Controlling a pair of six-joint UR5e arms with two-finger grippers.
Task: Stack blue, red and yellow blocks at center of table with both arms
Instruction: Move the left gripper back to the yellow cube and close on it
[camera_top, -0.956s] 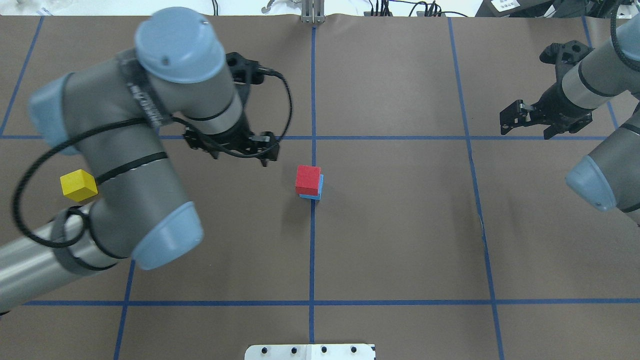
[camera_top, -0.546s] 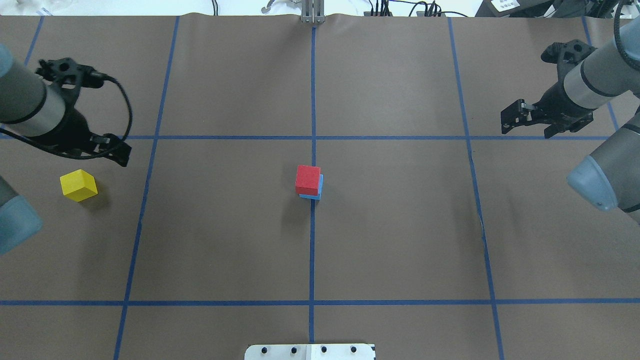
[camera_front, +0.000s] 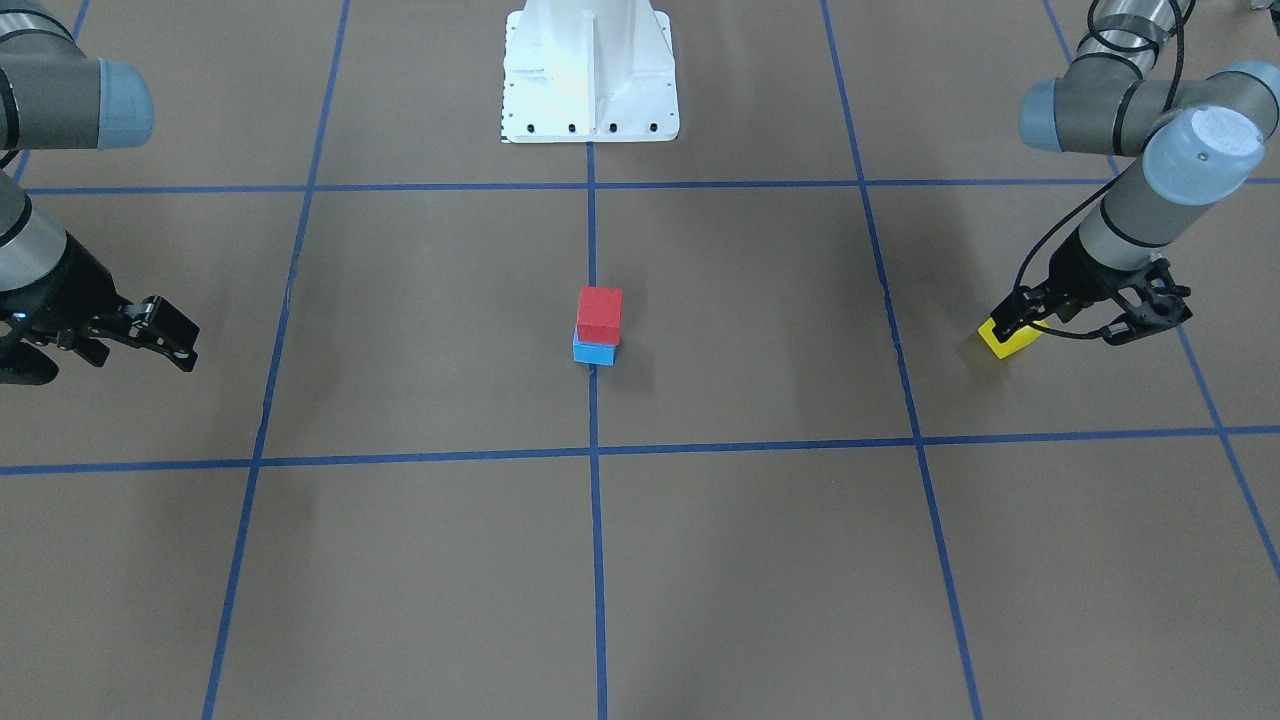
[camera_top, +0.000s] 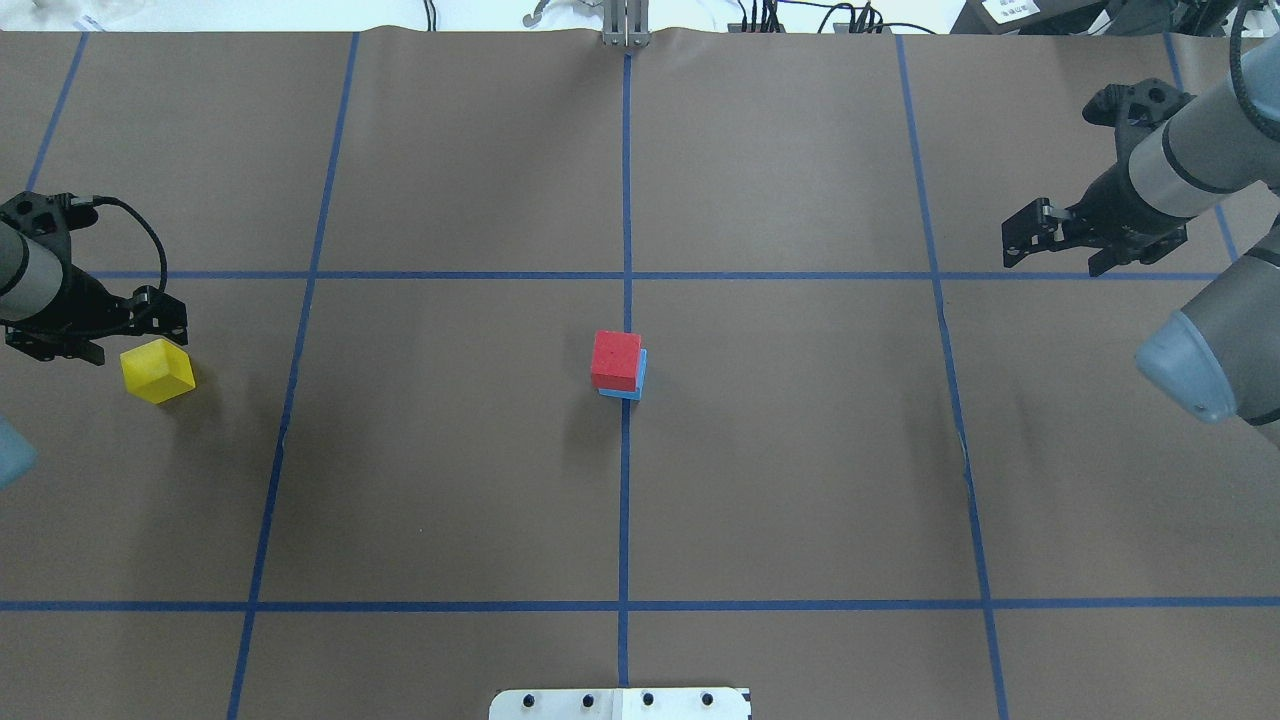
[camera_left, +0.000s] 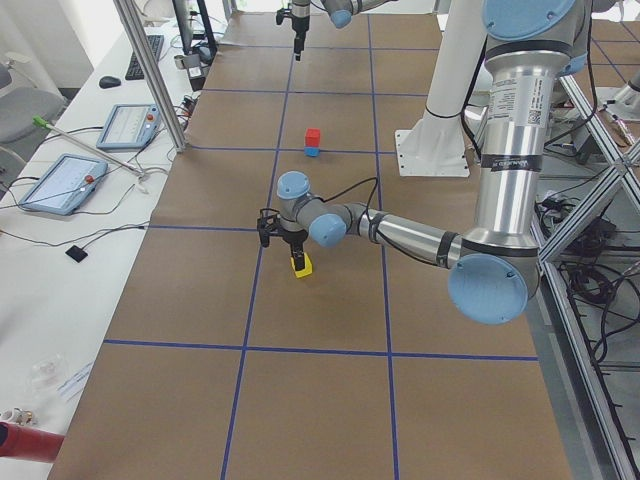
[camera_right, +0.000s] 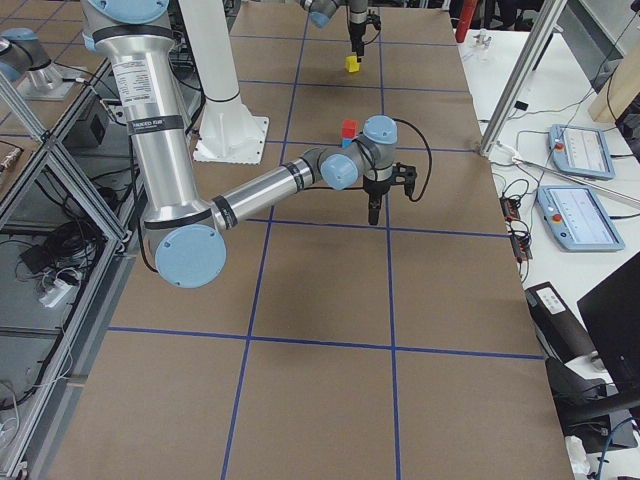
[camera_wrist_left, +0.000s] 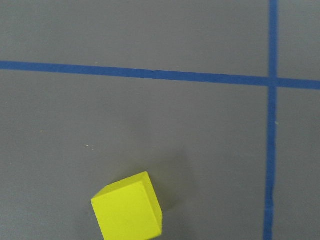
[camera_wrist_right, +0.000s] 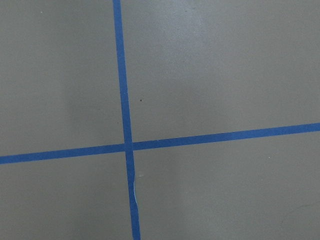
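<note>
A red block sits on a blue block at the table's centre; the stack also shows in the front view, red block on blue block. A yellow block lies alone at the far left and shows low in the left wrist view. My left gripper is open and empty, hovering just above and behind the yellow block, apart from it. My right gripper is open and empty at the far right, well away from the stack.
Brown table cover with blue tape grid lines. The robot's white base plate stands at the near edge in front of the stack. Operator tablets lie on the side bench beyond the table's far edge.
My left arm has swung from beside the central stack out to the far left and now hovers by the yellow block. The right arm and the blocks have not moved.
</note>
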